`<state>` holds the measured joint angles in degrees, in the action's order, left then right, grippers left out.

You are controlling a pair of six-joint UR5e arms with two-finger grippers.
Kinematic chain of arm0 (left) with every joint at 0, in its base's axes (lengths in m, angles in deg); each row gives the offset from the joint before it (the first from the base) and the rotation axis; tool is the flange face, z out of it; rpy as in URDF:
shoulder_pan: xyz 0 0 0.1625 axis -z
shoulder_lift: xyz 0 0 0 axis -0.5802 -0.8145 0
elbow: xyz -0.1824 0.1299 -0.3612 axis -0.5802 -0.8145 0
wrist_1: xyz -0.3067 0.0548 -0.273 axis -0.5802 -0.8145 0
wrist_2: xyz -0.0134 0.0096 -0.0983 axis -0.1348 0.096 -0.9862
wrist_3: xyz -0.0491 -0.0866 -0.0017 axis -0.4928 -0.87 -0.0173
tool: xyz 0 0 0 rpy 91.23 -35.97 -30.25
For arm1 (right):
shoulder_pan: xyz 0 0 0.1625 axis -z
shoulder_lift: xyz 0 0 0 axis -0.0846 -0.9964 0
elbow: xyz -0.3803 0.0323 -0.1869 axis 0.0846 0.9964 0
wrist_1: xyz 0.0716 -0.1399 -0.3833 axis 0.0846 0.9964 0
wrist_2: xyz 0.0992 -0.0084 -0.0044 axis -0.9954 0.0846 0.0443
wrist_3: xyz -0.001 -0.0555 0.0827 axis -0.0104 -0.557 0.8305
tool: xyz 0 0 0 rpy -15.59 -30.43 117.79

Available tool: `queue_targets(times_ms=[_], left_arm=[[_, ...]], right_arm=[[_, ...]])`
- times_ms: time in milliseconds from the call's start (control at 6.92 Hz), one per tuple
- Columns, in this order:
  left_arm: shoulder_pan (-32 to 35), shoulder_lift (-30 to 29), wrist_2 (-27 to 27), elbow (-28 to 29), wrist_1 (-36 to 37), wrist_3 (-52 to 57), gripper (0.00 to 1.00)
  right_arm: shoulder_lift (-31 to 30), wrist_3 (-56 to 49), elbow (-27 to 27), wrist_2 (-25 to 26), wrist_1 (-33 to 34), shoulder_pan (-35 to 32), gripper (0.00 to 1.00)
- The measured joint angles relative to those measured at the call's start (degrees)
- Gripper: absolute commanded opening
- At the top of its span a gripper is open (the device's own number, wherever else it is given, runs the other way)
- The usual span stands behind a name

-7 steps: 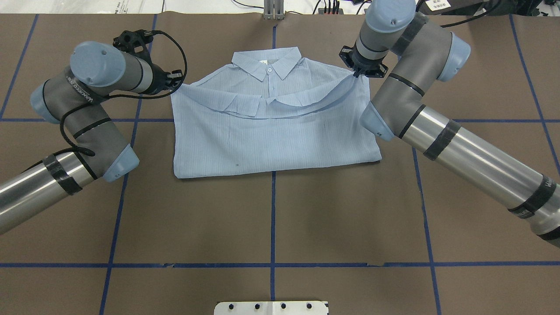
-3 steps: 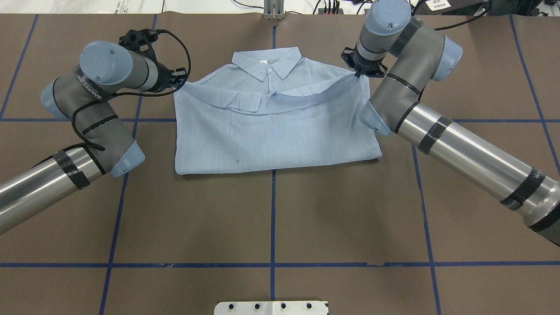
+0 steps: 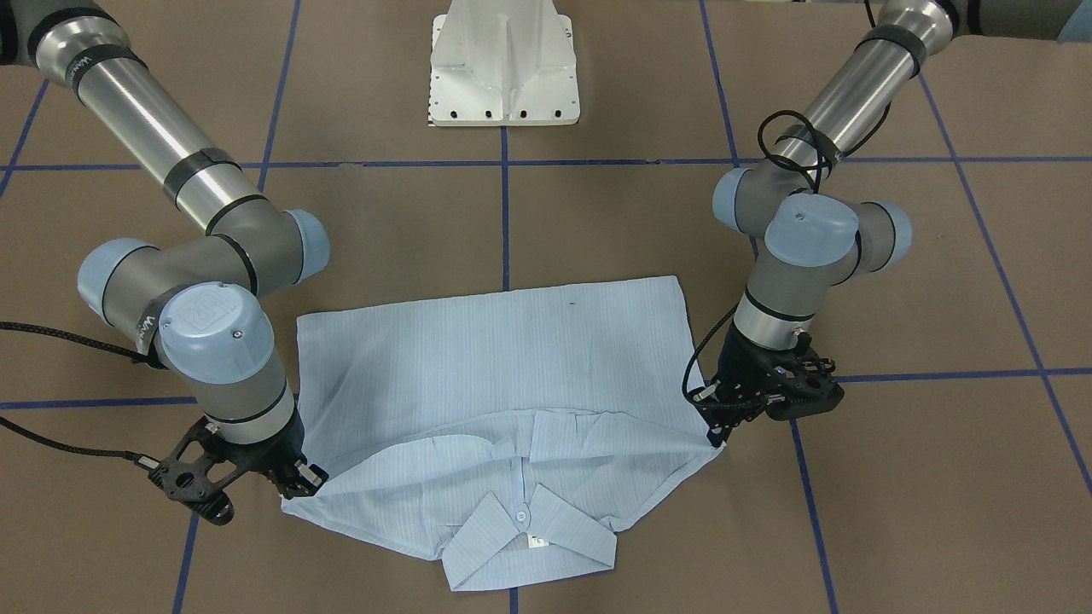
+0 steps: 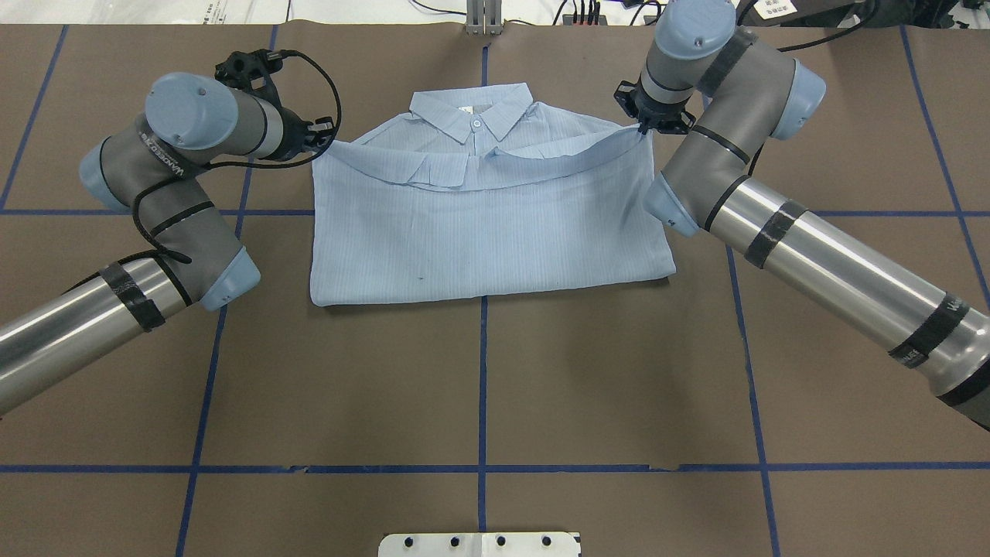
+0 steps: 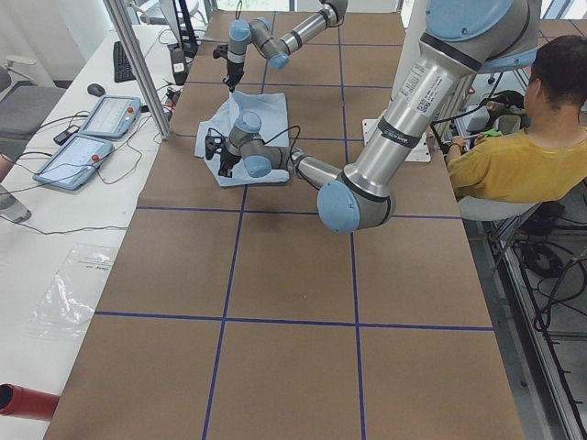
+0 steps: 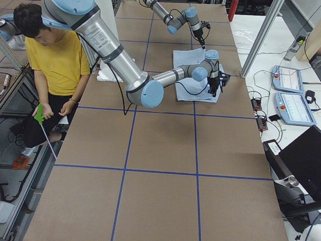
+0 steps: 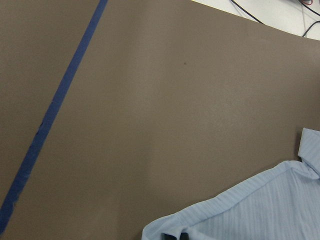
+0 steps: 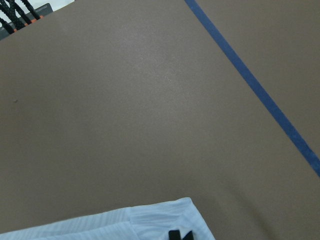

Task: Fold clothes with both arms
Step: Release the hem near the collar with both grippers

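The light blue striped shirt point(image 4: 479, 232) lies flat on the brown table, its collar point(image 4: 473, 108) at the far side from the robot. Its near half is doubled back toward the collar. The folded-over edge hangs as a sagging band between the two grippers. My left gripper point(image 4: 321, 143) is shut on that band's left corner by the shoulder. My right gripper point(image 4: 643, 128) is shut on the right corner. In the front-facing view the shirt point(image 3: 512, 358) shows the left gripper point(image 3: 715, 439) at its right corner and the right gripper point(image 3: 311, 488) at its left. Each wrist view shows only a shirt edge point(image 7: 260, 210) point(image 8: 125, 225).
The white pedestal base point(image 3: 505, 64) stands at the robot's side of the table. Blue tape lines point(image 4: 483, 387) cross the brown cover. A seated person in yellow point(image 5: 514, 156) is beside the table. Control tablets point(image 5: 92, 137) lie on the side bench, and cables point(image 4: 580, 11) run along the far edge.
Both grippers have moved away from the robot toward the collar, carrying the folded-over edge farther up the shirt. The sagging band now lies closer to the collar.
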<state>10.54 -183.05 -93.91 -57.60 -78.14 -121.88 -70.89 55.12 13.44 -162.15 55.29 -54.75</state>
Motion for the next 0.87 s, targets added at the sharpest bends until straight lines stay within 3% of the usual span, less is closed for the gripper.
queue_targets(times_ms=[144, 289, 433, 578, 867], left_arm=[[0.0, -0.1, 0.2, 0.4, -0.1, 0.0, 0.18], [0.0, -0.1, 0.6, 0.8, 0.0, 0.0, 0.21], [0.0, 0.0, 0.8, 0.9, 0.3, 0.1, 0.26], [0.0, 0.1, 0.9, 0.9, 0.3, 0.2, 0.34], [0.2, 0.5, 0.9, 0.8, -0.2, 0.6, 0.35]], right_arm=[[-0.1, 0.0, 0.1, 0.0, 0.0, 0.0, 0.0], [-0.1, 0.0, 0.2, 0.1, 0.0, 0.0, 0.9], [-0.1, 0.0, 0.3, 0.2, 0.0, 0.1, 1.0], [0.0, 0.0, 0.3, 0.2, 0.0, 0.1, 1.0], [0.3, 0.3, -0.4, -0.1, -0.3, -0.5, 1.0]])
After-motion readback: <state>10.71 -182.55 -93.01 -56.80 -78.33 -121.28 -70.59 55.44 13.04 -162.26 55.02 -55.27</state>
